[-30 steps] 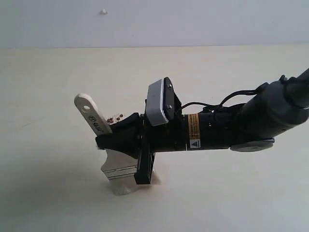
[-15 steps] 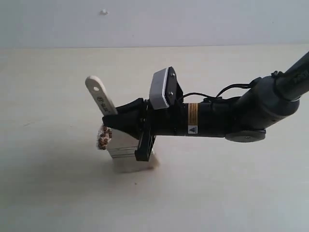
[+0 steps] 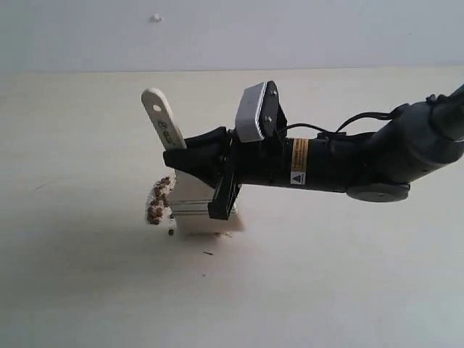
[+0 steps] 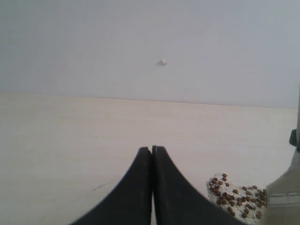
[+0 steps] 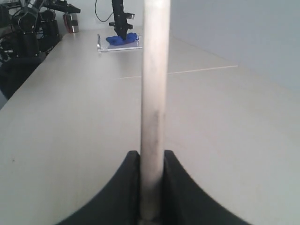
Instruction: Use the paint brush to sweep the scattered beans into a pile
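Observation:
The paint brush stands with its pale bristles [image 3: 210,223] on the table, and its wooden handle [image 3: 163,119] leans up and to the left. My right gripper [image 3: 177,159] is shut on the handle [image 5: 154,93] just above the silver ferrule [image 3: 190,210]. The beans [image 3: 159,201] lie in a small heap mixed with whitish grains, touching the ferrule's left side. My left gripper [image 4: 152,149] is shut and empty. It hovers a short way from the beans [image 4: 234,197], with the ferrule [image 4: 283,199] at that view's edge. The exterior view does not show the left arm.
A stray bean [image 3: 172,231] and a dark fleck [image 3: 209,253] lie just in front of the brush. Far down the table, a blue object [image 5: 121,40] lies under a black stand, and dark equipment [image 5: 28,28] stands beside it. A pale wall [image 3: 290,32] backs the table.
My right gripper has carried the brush to the right and farther back across the table. The beans, mostly hidden a second ago, now show as a heap at the brush's left.

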`<state>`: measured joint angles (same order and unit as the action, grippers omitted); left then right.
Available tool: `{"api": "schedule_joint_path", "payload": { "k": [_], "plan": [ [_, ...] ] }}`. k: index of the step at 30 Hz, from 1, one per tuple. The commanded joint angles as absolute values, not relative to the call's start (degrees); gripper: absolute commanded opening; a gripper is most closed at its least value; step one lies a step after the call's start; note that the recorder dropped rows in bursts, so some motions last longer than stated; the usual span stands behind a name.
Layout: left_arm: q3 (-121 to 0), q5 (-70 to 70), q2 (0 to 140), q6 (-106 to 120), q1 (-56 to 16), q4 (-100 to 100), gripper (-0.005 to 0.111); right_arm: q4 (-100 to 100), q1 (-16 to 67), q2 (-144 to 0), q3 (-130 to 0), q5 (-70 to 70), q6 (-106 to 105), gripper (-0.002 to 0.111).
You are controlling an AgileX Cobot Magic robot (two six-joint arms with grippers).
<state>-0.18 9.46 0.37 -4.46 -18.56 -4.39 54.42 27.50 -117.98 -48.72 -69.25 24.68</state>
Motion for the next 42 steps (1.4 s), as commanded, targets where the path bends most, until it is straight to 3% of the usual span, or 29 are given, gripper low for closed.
{"api": "schedule_joint_path", "payload": {
  "k": [1, 5, 9, 11, 15, 17, 28, 42],
  "plan": [
    [0.0, 9.4, 0.0, -4.8, -18.9, -4.3, 0.000, 53.2, 27.4, -112.6, -49.0, -70.0, 29.0, 0.000],
    [0.0, 9.4, 0.0, -4.8, -18.9, -4.3, 0.000, 45.3, 28.6, -110.1, -49.0, -70.0, 33.7, 0.000],
    [0.0, 9.4, 0.0, -4.8, -18.9, -4.3, 0.000, 26.9, 39.5, -110.1, -49.0, -67.1, 27.7, 0.000],
    [0.0, 9.4, 0.0, -4.8, -18.9, -4.3, 0.000, 8.1, 47.2, -110.2, -49.0, -61.5, 19.4, 0.000],
    [0.0, 9.4, 0.0, -4.8, -18.9, -4.3, 0.000, -21.0, 57.0, -113.3, -49.0, -65.3, 8.7, 0.000],
    [0.0, 9.4, 0.0, -4.8, -18.9, -4.3, 0.000, -25.8, 58.9, -116.4, -50.3, -67.4, 7.6, 0.000],
    [0.0, 9.4, 0.0, -4.6, -18.9, -4.3, 0.000, -27.9, 59.0, -123.5, -61.7, -55.6, 6.0, 0.000],
    [0.0, 9.4, 0.0, -4.6, -18.9, -4.3, 0.000, -46.9, 59.3, -123.3, -62.9, -48.9, -10.7, 0.000]
  ]
}}
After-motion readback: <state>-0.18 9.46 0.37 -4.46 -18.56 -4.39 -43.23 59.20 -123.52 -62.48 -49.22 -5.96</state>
